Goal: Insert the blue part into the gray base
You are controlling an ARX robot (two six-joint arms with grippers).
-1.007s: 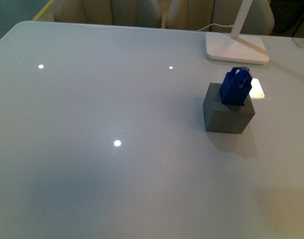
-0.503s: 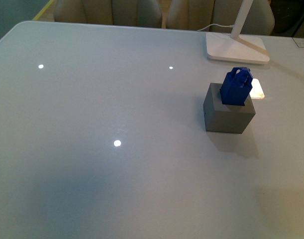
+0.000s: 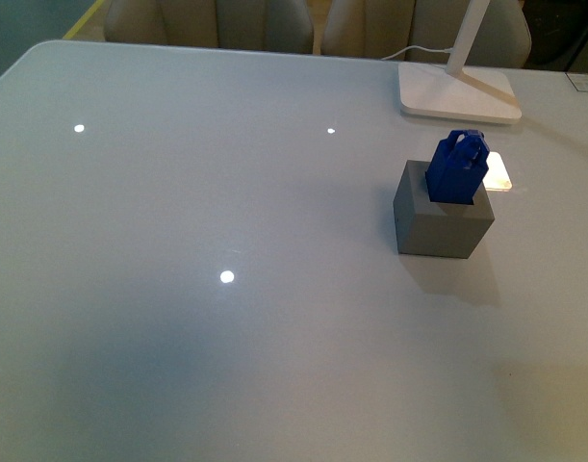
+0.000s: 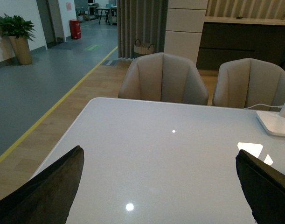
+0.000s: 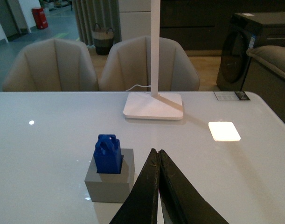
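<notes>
Nothing moved: blue part (image 3: 457, 166) sits in gray base (image 3: 443, 226) near far right corner, so I judge task done. Left gripper (image 4: 158, 153) is spread, right gripper (image 5: 158, 153) pressed together.

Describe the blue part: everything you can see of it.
The blue part is a small deep-blue block that looks like plastic, with a looped handle on its top end. It stands roughly upright with its lower end set into the square hole in the top of the gray base, and most of its body and the handle stick out above the cube. How deep it sits cannot be seen. Only the base touches it. The shut right gripper is apart from it.
</notes>
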